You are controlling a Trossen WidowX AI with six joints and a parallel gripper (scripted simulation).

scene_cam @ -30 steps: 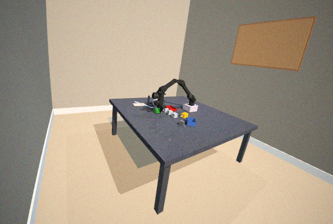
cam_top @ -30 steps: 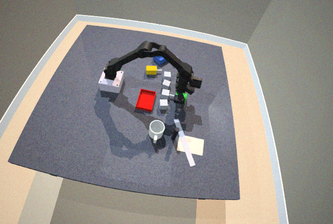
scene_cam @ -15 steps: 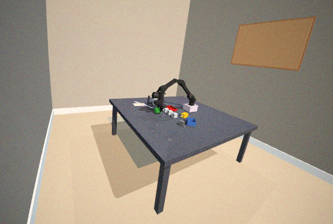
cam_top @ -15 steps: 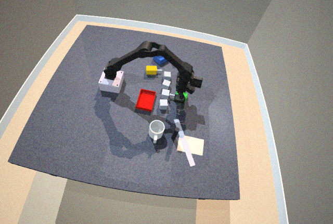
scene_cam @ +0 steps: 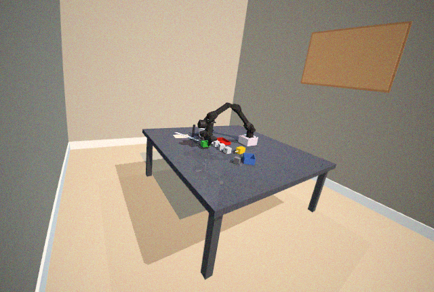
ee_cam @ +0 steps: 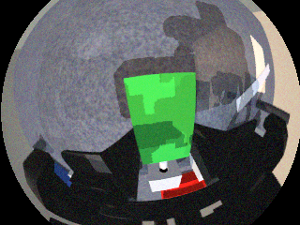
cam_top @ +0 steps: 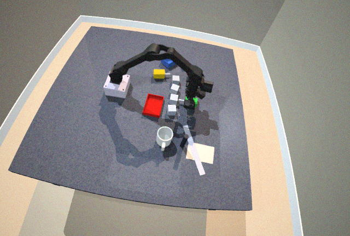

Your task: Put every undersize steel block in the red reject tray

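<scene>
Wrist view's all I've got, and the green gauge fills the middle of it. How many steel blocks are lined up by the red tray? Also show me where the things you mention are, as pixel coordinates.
Observer: Four steel blocks (cam_top: 175, 88) make up the row in the top view.
Operator: Okay, and which one is the gauge pointing at?
Observer: The third block (cam_top: 173, 98) (scene_cam: 215, 143) (ee_cam: 164, 184), counting from the end by the yellow tool (cam_top: 159, 74) (scene_cam: 240, 150). From above, the green gauge's pin (cam_top: 181, 101) (ee_cam: 163, 166) lines up with it, but I can't tell whether the tip is in the hole.
Operator: Anything in the reject tray? I only see a corner.
Observer: No block is in the red tray (cam_top: 152, 105) (scene_cam: 224, 141) (ee_cam: 184, 188); the top view shows its whole inside.
</scene>
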